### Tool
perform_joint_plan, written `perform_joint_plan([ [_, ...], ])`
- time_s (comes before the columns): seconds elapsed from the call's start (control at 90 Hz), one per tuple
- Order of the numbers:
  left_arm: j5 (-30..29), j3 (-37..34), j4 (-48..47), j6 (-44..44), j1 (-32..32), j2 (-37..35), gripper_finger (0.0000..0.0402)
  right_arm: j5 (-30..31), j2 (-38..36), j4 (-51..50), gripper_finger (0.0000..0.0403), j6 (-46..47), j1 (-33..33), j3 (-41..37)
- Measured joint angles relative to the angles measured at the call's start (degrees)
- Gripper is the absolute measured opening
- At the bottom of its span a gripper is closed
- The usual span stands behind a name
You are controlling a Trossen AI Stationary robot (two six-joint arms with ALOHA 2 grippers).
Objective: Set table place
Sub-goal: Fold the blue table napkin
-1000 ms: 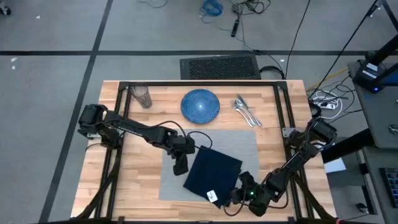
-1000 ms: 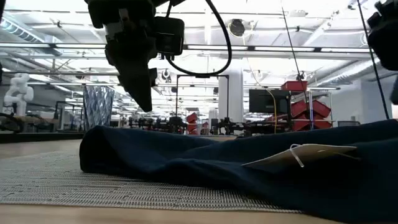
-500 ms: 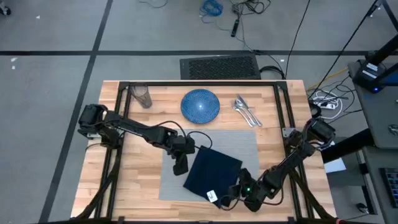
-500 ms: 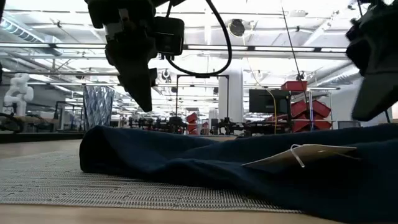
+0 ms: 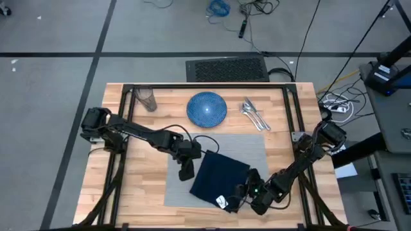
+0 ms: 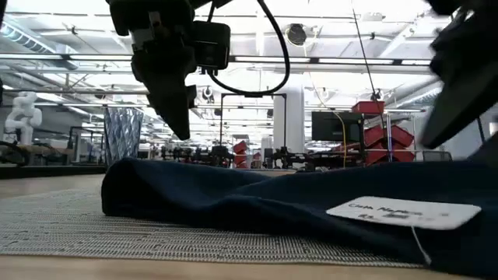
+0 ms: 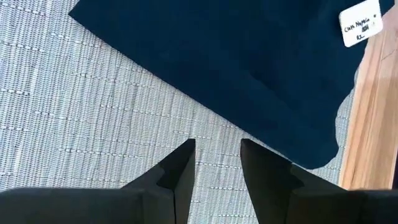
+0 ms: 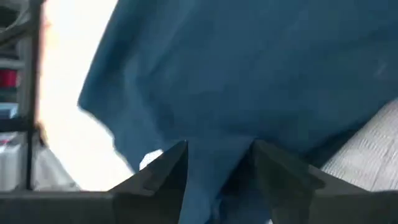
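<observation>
The right gripper [image 5: 239, 196] is working at the near right corner of the navy cloth napkin [image 5: 219, 177]. In its own wrist view the two fingers [image 8: 163, 169] are standing a little apart with blue cloth bunched in the gap, so the jaws are part open around the fabric; whether they are already pinching it I cannot tell. The left gripper [image 5: 186, 172] is hanging just above the grey woven placemat [image 5: 260, 154], beside the napkin's left edge, its fingers [image 7: 180, 169] held narrowly apart and gripping nothing.

The napkin is lying skewed and rumpled on the placemat, its white tag [image 6: 403, 213] turned up at the near corner. The blue speckled plate [image 5: 207, 108], the clear glass [image 5: 147, 99] and the silver cutlery [image 5: 255, 115] are sitting at the far side of the wooden table [image 5: 141, 192], off the placemat.

The step in hand looks to be taking hold of the napkin to straighten or shift it. To do it well, the right gripper is best closing on the cloth alone, near the corner, without catching the placemat underneath. Lifting gently and drawing the cloth low should keep the folds from tumbling open. The left gripper is well placed to pin the placemat or take the opposite edge.
</observation>
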Motion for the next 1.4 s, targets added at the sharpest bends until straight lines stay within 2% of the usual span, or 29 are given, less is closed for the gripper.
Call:
perform_joint_plan([
  [0.111,0.00,0.00,-0.06,0.00,0.00,0.00,0.0113,-4.18,-0.36,-0.41,0.0167,0.17,2.30,0.00],
  [0.178,0.00,0.00,-0.05,0.00,0.00,0.00,0.0113,-4.56,-0.39,-0.54,0.0167,1.43,3.65,0.00],
  [0.278,0.00,0.00,-0.01,0.13,0.00,0.00,0.0113,-0.92,-0.76,-3.33,0.0167,4.82,5.08,0.00],
  [0.411,0.00,0.00,0.04,0.11,0.00,0.00,0.0113,3.42,-3.40,-16.11,0.0167,11.47,4.80,0.00],
  [0.544,0.00,0.00,0.17,0.09,0.00,0.00,0.0113,2.33,-7.30,-24.96,0.0167,9.59,2.08,0.00],
  [0.644,-0.01,0.00,0.19,0.12,0.00,0.00,0.0113,-2.06,-9.68,-28.69,0.0167,4.32,-0.36,-0.08],
  [0.889,-0.02,0.00,0.23,1.04,0.04,0.00,0.0113,-12.21,-11.89,-18.42,0.0167,-10.38,-6.50,-6.06],
  [1.178,0.04,0.00,0.13,1.42,0.04,0.00,0.0113,-13.94,-11.87,-15.70,0.0167,-15.21,-10.67,-8.58],
  [1.4,0.20,0.00,0.03,1.46,0.02,0.00,0.0113,-17.76,-11.87,-11.44,0.0163,-19.40,-12.63,-10.00],
])
